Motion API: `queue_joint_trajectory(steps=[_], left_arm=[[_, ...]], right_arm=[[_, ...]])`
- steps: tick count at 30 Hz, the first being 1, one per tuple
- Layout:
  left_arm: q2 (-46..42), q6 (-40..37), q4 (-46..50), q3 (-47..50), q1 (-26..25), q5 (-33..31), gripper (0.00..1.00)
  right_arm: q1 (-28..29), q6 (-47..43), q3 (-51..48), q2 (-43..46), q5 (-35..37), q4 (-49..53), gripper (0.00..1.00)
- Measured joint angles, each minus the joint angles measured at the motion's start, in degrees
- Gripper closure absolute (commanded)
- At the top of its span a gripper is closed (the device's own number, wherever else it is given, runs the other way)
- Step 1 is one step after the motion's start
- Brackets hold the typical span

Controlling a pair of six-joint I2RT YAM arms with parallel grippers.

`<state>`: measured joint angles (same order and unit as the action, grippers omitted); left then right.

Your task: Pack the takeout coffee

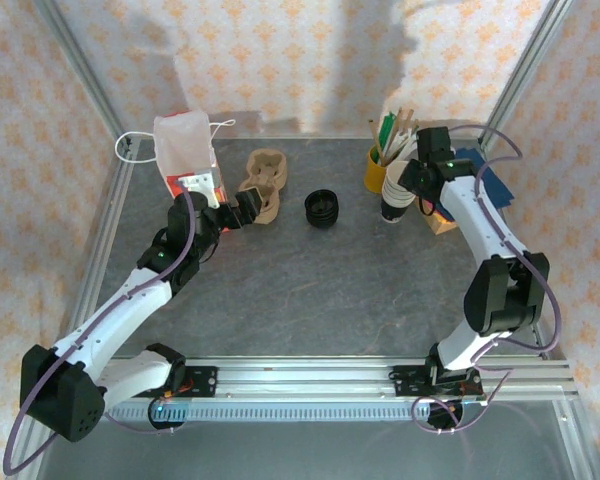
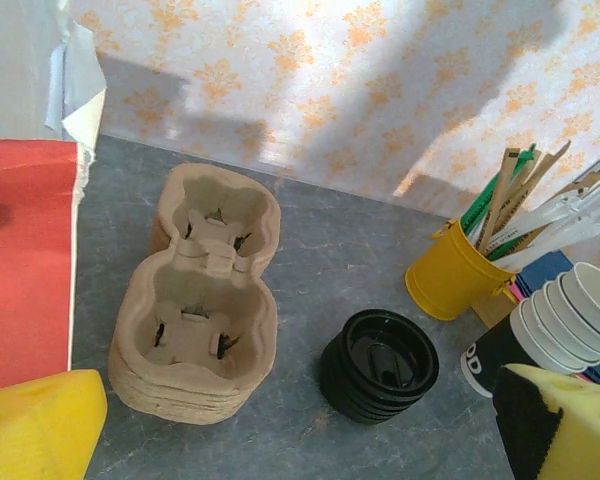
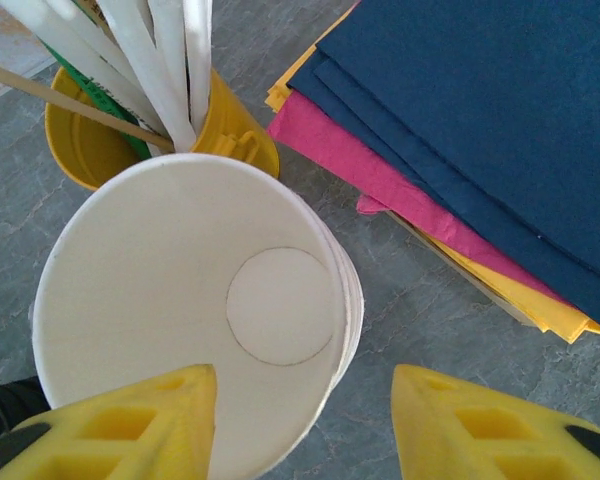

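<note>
A nested stack of paper cups [image 3: 180, 300], white inside and dark outside, stands at the back right [image 1: 395, 197]. My right gripper [image 3: 305, 420] hangs over it, half open and closing. One yellow finger [image 3: 130, 425] is inside the top cup and the other [image 3: 490, 420] is outside its rim, with a gap to the wall. A stack of round black lids [image 1: 322, 208] sits mid-table, also in the left wrist view [image 2: 380, 362]. My left gripper [image 1: 242, 210] is open and empty beside the cardboard cup carriers [image 2: 205, 300].
A yellow cup of stirrers [image 3: 230, 125] stands right behind the cup stack. Folded blue, pink and yellow napkins [image 3: 480, 120] lie to its right. A white and red paper bag [image 1: 187, 150] stands at the back left, close to my left arm.
</note>
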<state>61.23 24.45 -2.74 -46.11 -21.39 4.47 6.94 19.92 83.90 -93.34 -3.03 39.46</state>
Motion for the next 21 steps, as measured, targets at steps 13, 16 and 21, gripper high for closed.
queue_joint_trajectory(steps=[13,16,21], left_arm=[[0.1,-0.5,-2.2,0.9,0.0,1.1,0.01],[0.0,-0.4,-2.4,1.4,0.0,1.1,0.01],[-0.1,-0.4,-2.7,1.6,0.0,1.1,0.01]], right_arm=[[0.0,-0.2,3.4,-3.8,0.3,0.4,0.70],[0.0,-0.2,4.1,-4.1,0.3,0.5,0.73],[0.0,-0.5,5.0,-4.3,0.6,0.8,0.85]])
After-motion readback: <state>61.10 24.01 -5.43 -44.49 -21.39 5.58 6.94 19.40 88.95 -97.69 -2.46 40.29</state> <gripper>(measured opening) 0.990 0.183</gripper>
